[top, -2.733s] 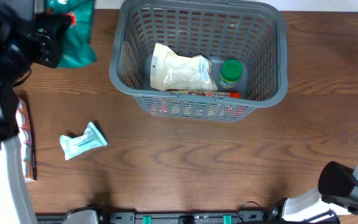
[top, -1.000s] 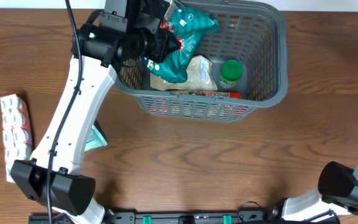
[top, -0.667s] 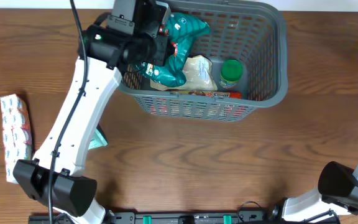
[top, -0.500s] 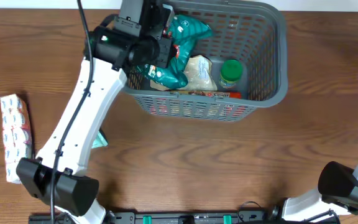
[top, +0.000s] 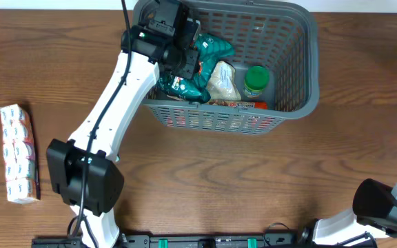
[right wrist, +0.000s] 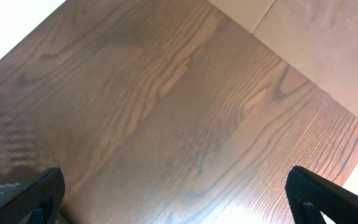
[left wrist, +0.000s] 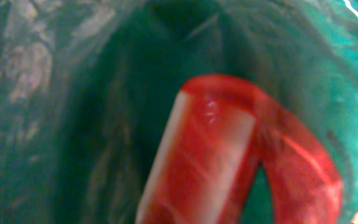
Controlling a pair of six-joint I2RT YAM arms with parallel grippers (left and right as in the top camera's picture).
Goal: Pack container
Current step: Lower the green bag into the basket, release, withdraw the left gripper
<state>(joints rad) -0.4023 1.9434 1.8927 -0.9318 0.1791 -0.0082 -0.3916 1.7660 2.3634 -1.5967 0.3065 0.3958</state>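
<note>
Where teal bag (top: 212, 52) meets left gripper (top: 190, 62), jaws hide.

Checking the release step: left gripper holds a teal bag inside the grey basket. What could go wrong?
1. The left gripper sits close to the left wall of the dark grey slotted plastic basket; lifting out might snag it and drag the basket.
2. The crinkly teal plastic bag lies left of the white pouch, partly over its edge; released, it may slump onto the pouch.
</note>
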